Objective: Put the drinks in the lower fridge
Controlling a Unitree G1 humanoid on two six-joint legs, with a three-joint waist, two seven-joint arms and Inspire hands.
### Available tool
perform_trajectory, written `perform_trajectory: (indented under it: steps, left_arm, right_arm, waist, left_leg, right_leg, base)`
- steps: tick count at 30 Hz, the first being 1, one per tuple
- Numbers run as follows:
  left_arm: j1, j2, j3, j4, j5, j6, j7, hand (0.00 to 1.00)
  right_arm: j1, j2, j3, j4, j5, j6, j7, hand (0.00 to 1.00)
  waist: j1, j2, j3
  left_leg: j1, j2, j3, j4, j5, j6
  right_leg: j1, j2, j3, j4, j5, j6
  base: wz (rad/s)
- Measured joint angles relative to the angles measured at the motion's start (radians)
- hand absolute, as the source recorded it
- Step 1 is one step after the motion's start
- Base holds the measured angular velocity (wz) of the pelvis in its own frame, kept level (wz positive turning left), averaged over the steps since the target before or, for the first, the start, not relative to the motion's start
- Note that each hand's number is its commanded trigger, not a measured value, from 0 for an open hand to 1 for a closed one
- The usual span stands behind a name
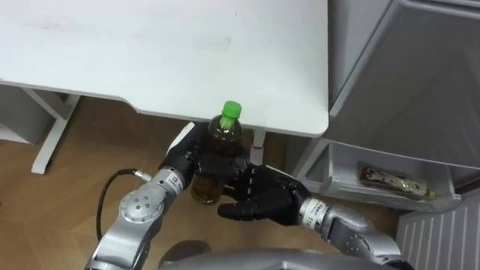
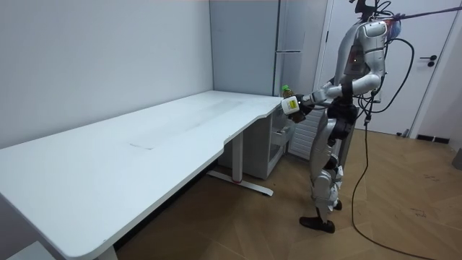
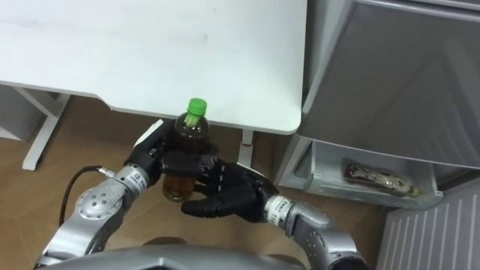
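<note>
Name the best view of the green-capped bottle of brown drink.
Left eye view: the green-capped bottle is close, cap and drink plain. Right eye view shows the same; room view shows it small, distant.

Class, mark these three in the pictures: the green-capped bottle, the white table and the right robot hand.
green-capped bottle (image 1: 223, 136), left eye view, on its brown body.
white table (image 1: 150, 52), left eye view, on its bare top.
right robot hand (image 1: 262, 199), left eye view, on its dark middle.

Amber bottle (image 1: 225, 136) with green cap (image 1: 232, 109), white table (image 1: 150, 52), grey fridge (image 1: 405, 75).
</note>
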Motion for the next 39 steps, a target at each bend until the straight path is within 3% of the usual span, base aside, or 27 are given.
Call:
perform_trajectory:
  steps: [13,14,15,16,19,26,39]
  left_arm:
    - [-0.002,0.0,-0.002,0.0,-0.002,-0.014,0.002,1.0]
    - [-0.002,0.0,-0.002,0.0,-0.002,-0.014,0.002,1.0]
    - [-0.002,0.0,-0.003,0.0,-0.002,-0.014,0.002,1.0]
    - [-0.002,0.0,-0.004,0.0,-0.002,-0.014,0.002,1.0]
    - [-0.002,0.0,-0.007,0.0,-0.002,-0.017,0.002,1.0]
    - [-0.002,0.002,-0.035,0.0,-0.043,-0.029,-0.026,1.0]
    - [-0.002,0.003,-0.049,0.001,-0.076,-0.035,-0.023,1.0]
  right_arm:
    - [0.001,-0.001,0.012,0.0,0.054,-0.002,-0.01,0.0]
    - [0.001,0.0,0.013,-0.001,0.054,-0.003,-0.013,0.07]
    - [0.001,0.0,0.015,-0.003,0.054,-0.004,-0.016,0.25]
    - [0.001,0.0,0.015,-0.003,0.058,-0.004,-0.017,0.55]
    - [0.001,-0.001,0.022,-0.003,0.083,-0.004,-0.046,1.0]
    - [0.001,-0.012,0.019,-0.002,0.087,-0.005,-0.174,1.0]
    - [0.002,-0.017,0.026,-0.002,0.09,-0.023,-0.207,1.0]
  waist:
    - [0.022,-0.002,-0.0019]
    - [0.022,-0.002,-0.0019]
    - [0.022,-0.002,-0.0019]
    - [0.022,-0.002,-0.0018]
    - [0.022,-0.003,-0.0016]
    - [0.024,-0.002,-0.0021]
    - [0.026,0.004,-0.0061]
  left_leg:
    - [-0.007,0.0,0.001,-0.001,0.0,0.0]
    - [-0.007,0.0,0.001,-0.001,0.0,0.0]
    - [-0.007,0.0,0.001,-0.001,0.0,0.0]
    - [-0.007,0.0,0.001,-0.001,0.0,0.0]
    - [-0.007,0.0,0.002,-0.002,0.0,0.0]
    - [-0.005,0.0,0.002,-0.002,0.0,0.0]
    - [0.01,0.0,0.005,-0.01,0.0,0.0]
  right_leg:
    - [-0.007,0.0,-0.002,-0.001,0.0,0.0]
    - [-0.007,0.0,-0.002,-0.001,0.0,0.0]
    - [-0.007,0.0,-0.002,-0.001,0.0,0.0]
    - [-0.007,0.0,-0.002,-0.001,0.0,0.0]
    - [-0.007,0.0,-0.002,-0.001,0.0,0.0]
    - [-0.009,0.0,-0.002,-0.002,0.0,0.0]
    - [-0.006,-0.001,0.0,-0.002,0.0,0.0]
  base:
    - [0.0]
    - [0.0]
    - [0.0]
    - [0.0]
    - [0.0]
    - [0.0]
    - [0.0]
